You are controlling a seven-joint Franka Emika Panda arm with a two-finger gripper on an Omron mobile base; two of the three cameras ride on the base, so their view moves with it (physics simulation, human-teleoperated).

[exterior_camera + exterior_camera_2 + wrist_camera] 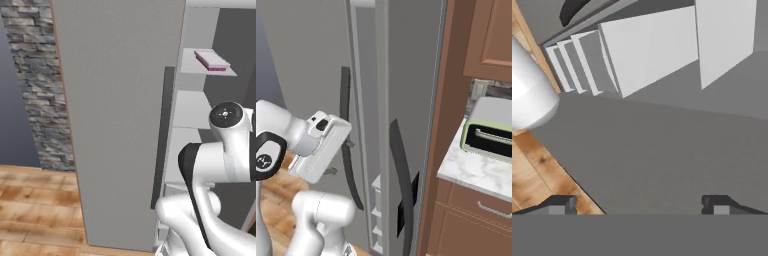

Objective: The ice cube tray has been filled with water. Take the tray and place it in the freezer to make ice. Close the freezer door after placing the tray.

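The pale pink ice cube tray point(212, 61) lies flat on an upper white shelf inside the freezer point(192, 107). The freezer door point(115, 125) stands open, a broad grey panel with a long dark handle point(162, 135) along its left edge. In the right base view my gripper point(341, 158) is open and empty, close beside the other door's dark handle point(346, 135). In the hand view the gripper point(639, 207) faces a flat grey surface, with its fingertips point(559, 204) far apart and the freezer's white shelves and drawers point(647, 50) beyond.
To the right of the refrigerator stand brown wooden cabinets point(491, 35) and a marble counter point(471, 172) carrying a green toaster oven point(488, 131). The other grey door has its own dark handle point(401, 185). A stone wall point(35, 75) and wooden floor point(35, 210) lie left.
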